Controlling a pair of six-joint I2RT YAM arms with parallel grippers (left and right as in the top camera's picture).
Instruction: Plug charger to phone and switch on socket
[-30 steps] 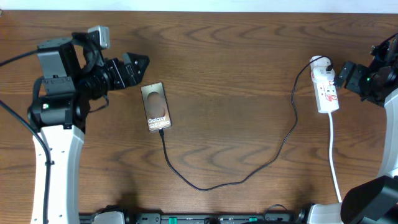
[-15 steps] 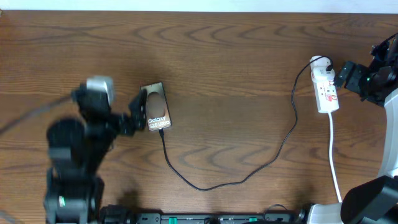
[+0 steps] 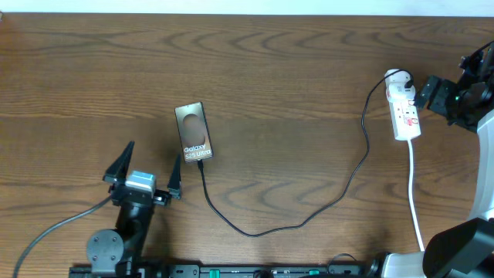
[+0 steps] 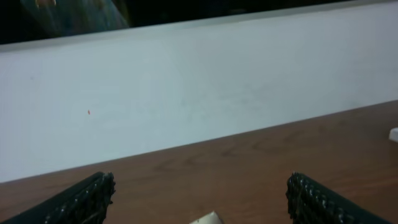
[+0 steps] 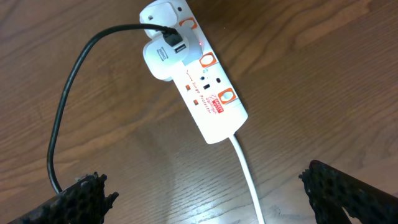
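Observation:
The phone point(image 3: 193, 133) lies flat left of the table's centre. The charger's black cable point(image 3: 309, 218) meets the phone's near edge, loops along the table and runs up to a white adapter point(image 5: 163, 53) in the socket strip point(image 3: 404, 108). The strip also shows in the right wrist view point(image 5: 205, 99), with red markings. My left gripper point(image 3: 148, 167) is open and empty, near the front edge, a little below and left of the phone. My right gripper point(image 3: 426, 94) is open and empty, just right of the strip. In the right wrist view both fingertips point(image 5: 87, 193) stand apart from the strip.
The strip's white cord point(image 3: 415, 201) runs toward the front edge at the right. A white wall point(image 4: 199, 93) borders the table's far side. A pale corner point(image 4: 208, 219) shows between the left fingers point(image 4: 81, 202); I cannot tell what it is.
My left arm has swung past the phone's left side, down toward the front edge, and its jaws now stand wide. The right arm, phone and cable have not moved.

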